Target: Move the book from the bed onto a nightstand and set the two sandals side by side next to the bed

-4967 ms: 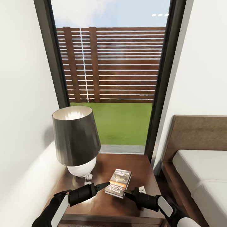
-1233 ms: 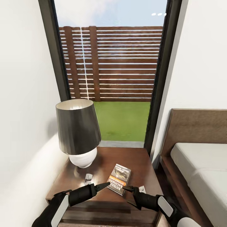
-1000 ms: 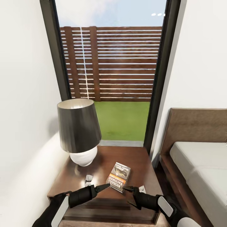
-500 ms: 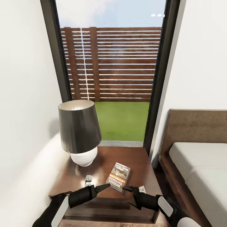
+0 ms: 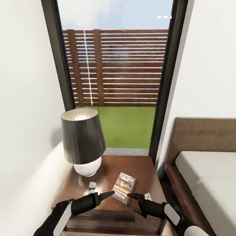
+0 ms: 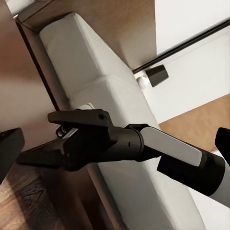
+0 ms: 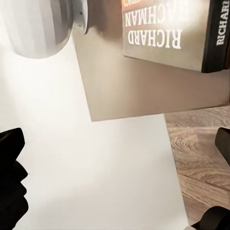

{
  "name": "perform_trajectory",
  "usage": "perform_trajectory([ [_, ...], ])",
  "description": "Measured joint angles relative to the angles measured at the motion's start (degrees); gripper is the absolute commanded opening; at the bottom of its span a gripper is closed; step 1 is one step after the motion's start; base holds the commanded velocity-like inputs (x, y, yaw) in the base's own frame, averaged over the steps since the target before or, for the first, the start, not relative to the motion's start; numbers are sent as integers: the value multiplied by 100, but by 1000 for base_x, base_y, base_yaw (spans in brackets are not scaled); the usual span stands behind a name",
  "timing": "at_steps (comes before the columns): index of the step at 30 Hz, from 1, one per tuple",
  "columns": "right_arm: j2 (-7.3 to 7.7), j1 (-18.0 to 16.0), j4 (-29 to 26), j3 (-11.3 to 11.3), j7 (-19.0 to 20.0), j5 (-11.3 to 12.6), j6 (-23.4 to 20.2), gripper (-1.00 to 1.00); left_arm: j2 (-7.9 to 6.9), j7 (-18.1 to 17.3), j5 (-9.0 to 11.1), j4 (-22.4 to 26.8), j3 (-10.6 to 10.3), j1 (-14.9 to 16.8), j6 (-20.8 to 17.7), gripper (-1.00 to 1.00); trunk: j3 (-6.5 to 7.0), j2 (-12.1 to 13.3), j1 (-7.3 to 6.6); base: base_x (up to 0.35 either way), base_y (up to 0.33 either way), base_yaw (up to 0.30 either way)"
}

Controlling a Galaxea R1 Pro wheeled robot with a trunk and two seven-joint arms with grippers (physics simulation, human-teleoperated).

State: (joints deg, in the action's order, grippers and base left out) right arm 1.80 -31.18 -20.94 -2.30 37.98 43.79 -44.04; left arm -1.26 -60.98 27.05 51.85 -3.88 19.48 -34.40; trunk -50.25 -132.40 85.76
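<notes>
The book (image 5: 124, 187) lies flat on the dark brown nightstand (image 5: 144, 170), its "RICHARD BACHMAN" lettering readable on the book (image 7: 163, 28) in the right wrist view. My left gripper (image 5: 108, 195) hovers over the nightstand's near edge, just short of the book. It is open, and its fingers (image 6: 9, 153) stand far apart. My right gripper (image 5: 131, 203) hangs close by on the book's other side, also open and empty, and the left wrist view catches it side-on as the right gripper (image 6: 38, 139). The bed (image 5: 209, 183) lies to the right. The sandals are out of view.
A lamp (image 5: 82, 141) with a dark shade and white base stands on the nightstand's far left. Two small white items (image 5: 92, 186) (image 5: 147, 196) rest on its top. A tall window (image 5: 114, 65) is behind, and white walls close in on both sides. Wood floor (image 7: 201, 158) shows below.
The whole picture has shifted as the camera backed off and dipped slightly. The book stays put on the nightstand, and both grippers keep their pose, now nearer its front edge.
</notes>
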Motion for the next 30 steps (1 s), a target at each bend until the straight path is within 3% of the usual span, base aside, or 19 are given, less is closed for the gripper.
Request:
perform_trajectory([
  [30,0,0,-15,7,3,4,1,100,1,6,0,0,0,0,-2,100,539,1203,-659,0,0,0],
])
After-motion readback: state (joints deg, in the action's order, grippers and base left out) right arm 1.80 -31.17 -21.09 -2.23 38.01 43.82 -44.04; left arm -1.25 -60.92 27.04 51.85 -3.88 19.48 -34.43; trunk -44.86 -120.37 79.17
